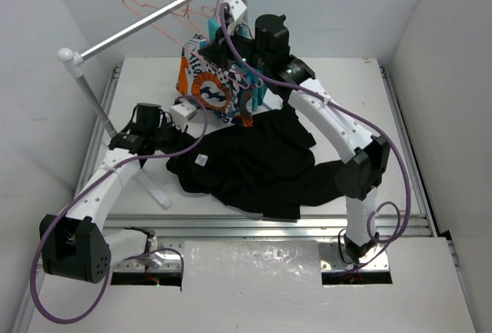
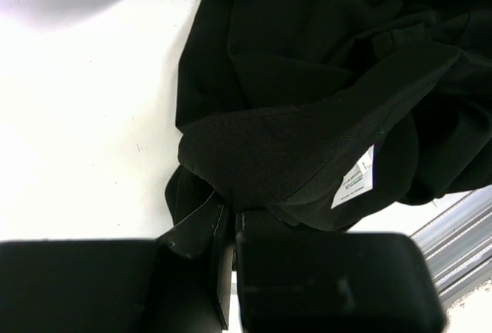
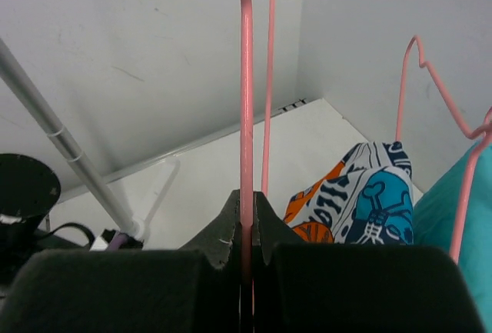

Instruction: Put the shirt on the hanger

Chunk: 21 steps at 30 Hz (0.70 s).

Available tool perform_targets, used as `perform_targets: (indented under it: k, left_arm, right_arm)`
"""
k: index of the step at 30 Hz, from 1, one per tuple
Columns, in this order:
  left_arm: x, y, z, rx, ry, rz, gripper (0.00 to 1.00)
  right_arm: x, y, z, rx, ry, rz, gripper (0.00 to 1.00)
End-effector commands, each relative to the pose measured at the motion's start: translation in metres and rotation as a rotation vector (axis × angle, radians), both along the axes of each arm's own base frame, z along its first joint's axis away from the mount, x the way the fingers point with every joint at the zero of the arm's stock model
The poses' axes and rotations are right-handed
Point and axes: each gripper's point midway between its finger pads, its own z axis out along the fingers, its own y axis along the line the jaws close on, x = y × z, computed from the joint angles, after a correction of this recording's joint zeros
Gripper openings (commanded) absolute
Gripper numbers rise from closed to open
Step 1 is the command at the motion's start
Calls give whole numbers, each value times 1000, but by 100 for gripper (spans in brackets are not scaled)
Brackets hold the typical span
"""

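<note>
Pink wire hanger (image 3: 246,118) at the rail (image 1: 154,18) is clamped in the right end effector (image 3: 246,248); unhook it gently, keeping it level. Below the rail, the left end effector (image 2: 229,248) pinches the shirt (image 1: 254,164) on the table (image 1: 346,102).

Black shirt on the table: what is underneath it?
The large crumpled black fabric shirt lies directly on the flat white table, which shows beside it. Whatever may sit beneath its folds is covered, so I cannot tell.
</note>
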Motion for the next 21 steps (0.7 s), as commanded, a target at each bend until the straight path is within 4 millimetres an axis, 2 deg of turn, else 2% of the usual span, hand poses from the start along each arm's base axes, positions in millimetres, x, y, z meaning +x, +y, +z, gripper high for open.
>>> perform_targets:
  k: [1,2,6,7,8,12,13,14,15,16,17,18,19,20,21]
  left_arm:
    - [12,-1,21,-20,-76,2,0]
    - [12,-1,22,-19,-78,3,0]
    - [17,0,25,-16,-83,17,0]
    - [18,0,26,-17,-87,20,0]
    - [19,0,25,-19,-82,24,0]
    - [23,1,22,-16,-75,39,0]
    - [23,2,22,-15,-76,46,0]
    - [25,3,21,-13,-75,52,0]
    - [26,3,20,-12,-74,57,0]
    - [27,4,20,-11,-75,60,0]
    - [28,4,20,-10,-76,63,0]
    - [28,4,20,-10,-76,68,0]
    - [29,5,21,-8,-78,74,0]
    - [31,6,20,-7,-79,79,0]
    - [32,6,21,-7,-82,83,0]
  right_arm:
    - [-30,-17,50,38,-93,6,0]
    - [-32,-20,23,0,-50,5,0]
    - [-68,-42,1,-21,-37,16,0]
    - [-75,-46,-20,-51,-5,20,0]
    - [-88,-55,-6,-28,-34,21,0]
    - [-110,-75,-7,-16,-38,-6,0]
    - [-112,-79,-19,-32,-15,-14,0]
    - [-120,-88,-11,-22,-30,-28,0]
    - [-122,-92,-14,-26,-28,-41,0]
    - [-122,-99,-28,-53,-10,-72,0]
    - [-130,-109,-20,-41,-31,-91,0]
    - [-133,-116,-27,-57,-20,-112,0]
    - [-134,-126,-47,-95,13,-151,0]
    - [-138,-133,-52,-104,19,-169,0]
    - [-149,-145,-44,-86,-1,-183,0]
